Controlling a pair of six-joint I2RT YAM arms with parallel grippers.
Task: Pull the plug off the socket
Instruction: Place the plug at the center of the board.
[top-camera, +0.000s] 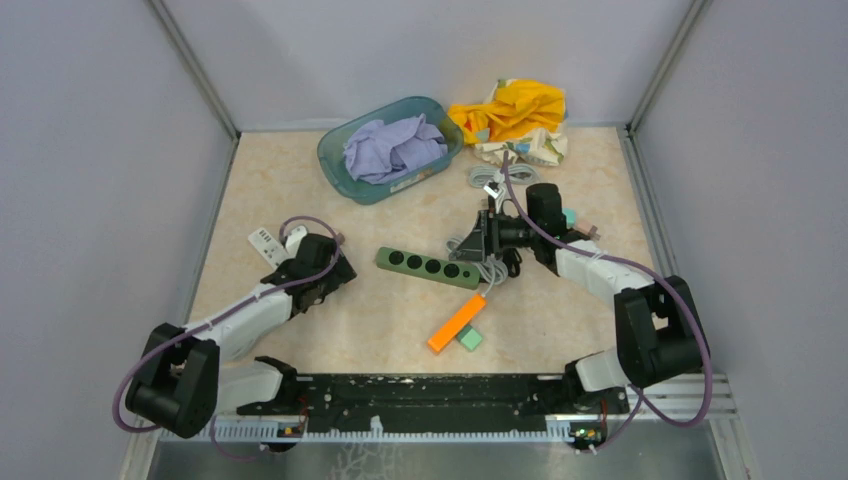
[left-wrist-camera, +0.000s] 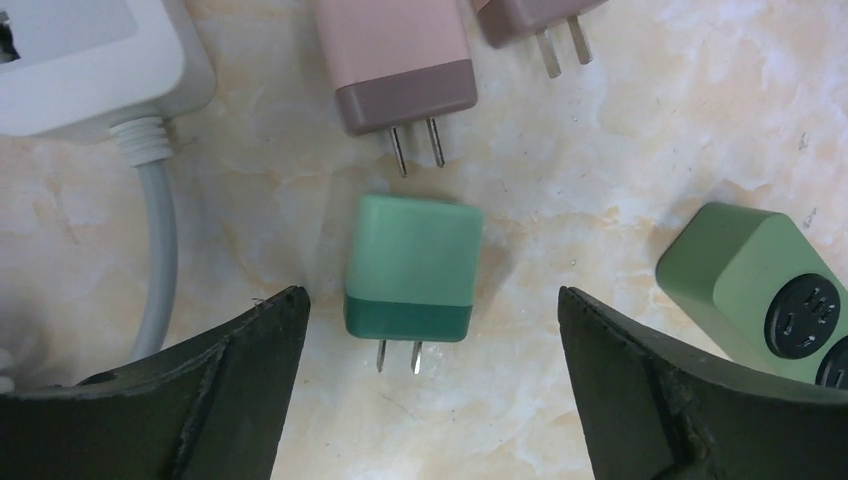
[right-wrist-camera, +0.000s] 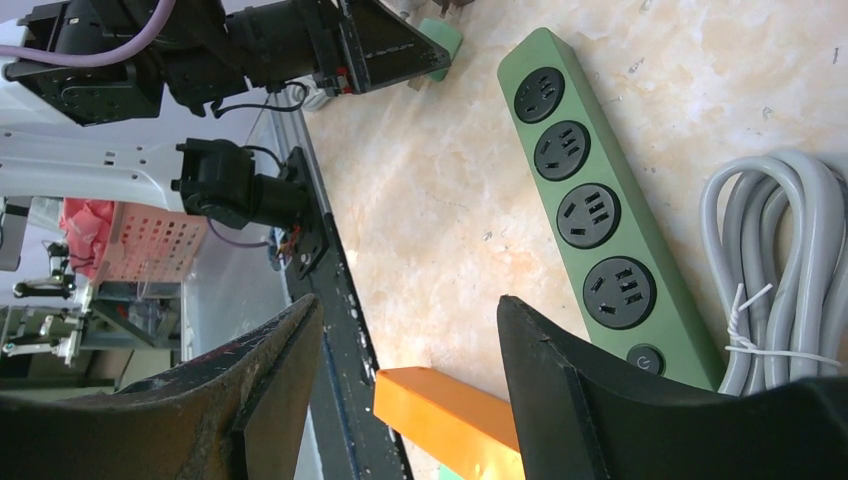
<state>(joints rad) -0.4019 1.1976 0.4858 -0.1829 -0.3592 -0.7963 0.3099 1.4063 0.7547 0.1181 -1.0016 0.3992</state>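
Left hand (left-wrist-camera: 432, 305) wide open, green plug (left-wrist-camera: 412, 260) loose between. Right hand (right-wrist-camera: 408, 312) half-open, empty, beside the strip (right-wrist-camera: 590, 215).

robot lab cell: grey partition walls (top-camera: 90, 120) enclose a marble-look table (top-camera: 270, 190).

between the left gripper (left-wrist-camera: 430, 296) jaws: spread wide, green plug (left-wrist-camera: 412, 268) lies loose in the gap, bare table (left-wrist-camera: 560, 180) on either side of it
just past it: pink plugs (left-wrist-camera: 395, 65) – prongs almost reach it, tight there
left flank: white adapter (left-wrist-camera: 80, 60) and its grey cord (left-wrist-camera: 155, 240) hug that finger
right flank: power strip (left-wrist-camera: 760, 290) end sits near
right gripper (right-wrist-camera: 408, 300): bare table between the jaws – strip alongside, cable coil (right-wrist-camera: 770, 270) against its far side, orange block (right-wrist-camera: 450, 415) below
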